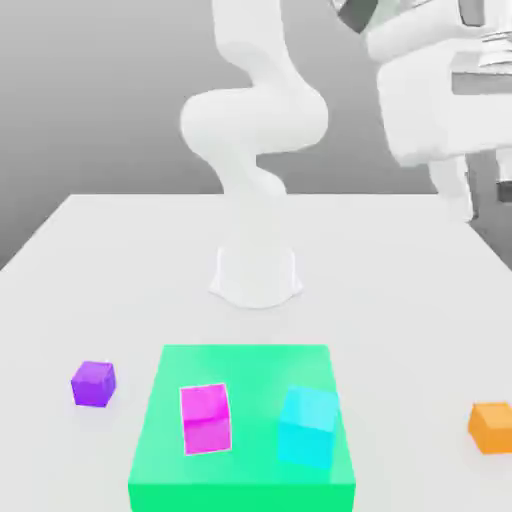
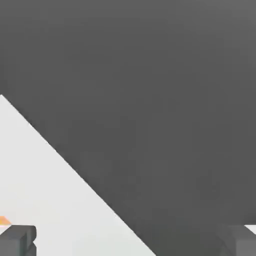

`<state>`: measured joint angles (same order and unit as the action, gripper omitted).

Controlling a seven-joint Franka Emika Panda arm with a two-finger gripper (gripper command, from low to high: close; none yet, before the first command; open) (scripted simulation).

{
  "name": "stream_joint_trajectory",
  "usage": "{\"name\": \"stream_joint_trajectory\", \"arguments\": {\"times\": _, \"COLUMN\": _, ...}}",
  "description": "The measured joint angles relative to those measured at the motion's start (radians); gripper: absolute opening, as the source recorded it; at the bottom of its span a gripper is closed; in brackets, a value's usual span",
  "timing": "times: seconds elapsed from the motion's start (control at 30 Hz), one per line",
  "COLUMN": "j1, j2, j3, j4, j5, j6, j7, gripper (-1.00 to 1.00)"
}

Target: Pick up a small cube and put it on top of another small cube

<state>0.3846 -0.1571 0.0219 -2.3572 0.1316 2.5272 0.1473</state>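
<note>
Orange cube (image 1: 491, 427), small and plain, resting on the white tabletop (image 1: 90, 260) at the exterior view's right, well apart from the purple cube (image 1: 93, 384) at the left. Between them a green platform (image 1: 243, 482) carries larger magenta (image 1: 206, 418) and cyan (image 1: 307, 427) cubes. Gripper (image 2: 128, 240) raised high, fingers spread wide, holding nothing. Judged handling: rigid, light, flat-sided and possibly smooth; best taken across two opposite vertical faces, near mid-height, with fingers square to the faces so it does not twist.

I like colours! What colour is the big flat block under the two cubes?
Green, best seen in the exterior view.
</note>
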Motion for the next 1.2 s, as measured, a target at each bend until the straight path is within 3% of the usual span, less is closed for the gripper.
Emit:
{"name": "stream_joint_trajectory", "arguments": {"times": 0.2, "j1": 0.109, "j2": 0.215, "j3": 0.051, "j4": -0.021, "j5": -0.038, "j6": 0.082, "j7": -0.163, "gripper": 0.00}}
{"name": "stream_joint_trajectory", "arguments": {"times": 0.37, "j1": 0.164, "j2": 0.392, "j3": 0.076, "j4": -0.039, "j5": -0.144, "j6": 0.150, "j7": -0.244, "gripper": 0.00}}
{"name": "stream_joint_trajectory", "arguments": {"times": 0.57, "j1": 0.218, "j2": 0.608, "j3": 0.047, "j4": -0.012, "j5": -0.228, "j6": 0.292, "j7": -0.243, "gripper": 0.00}}
{"name": "stream_joint_trajectory", "arguments": {"times": 0.6, "j1": 0.221, "j2": 0.629, "j3": 0.044, "j4": -0.008, "j5": -0.231, "j6": 0.308, "j7": -0.241, "gripper": -1.00}}
{"name": "stream_joint_trajectory", "arguments": {"times": 0.87, "j1": 0.217, "j2": 0.602, "j3": 0.049, "j4": -0.014, "j5": -0.229, "j6": 0.285, "j7": -0.243, "gripper": -1.00}}
{"name": "stream_joint_trajectory", "arguments": {"times": 1.0, "j1": 0.192, "j2": 0.467, "j3": 0.067, "j4": -0.040, "j5": -0.201, "j6": 0.177, "j7": -0.276, "gripper": -1.00}}
{"name": "stream_joint_trajectory", "arguments": {"times": 1.2, "j1": 0.004, "j2": 0.253, "j3": -0.038, "j4": -0.023, "j5": -0.158, "j6": -0.042, "j7": -0.572, "gripper": -1.00}}
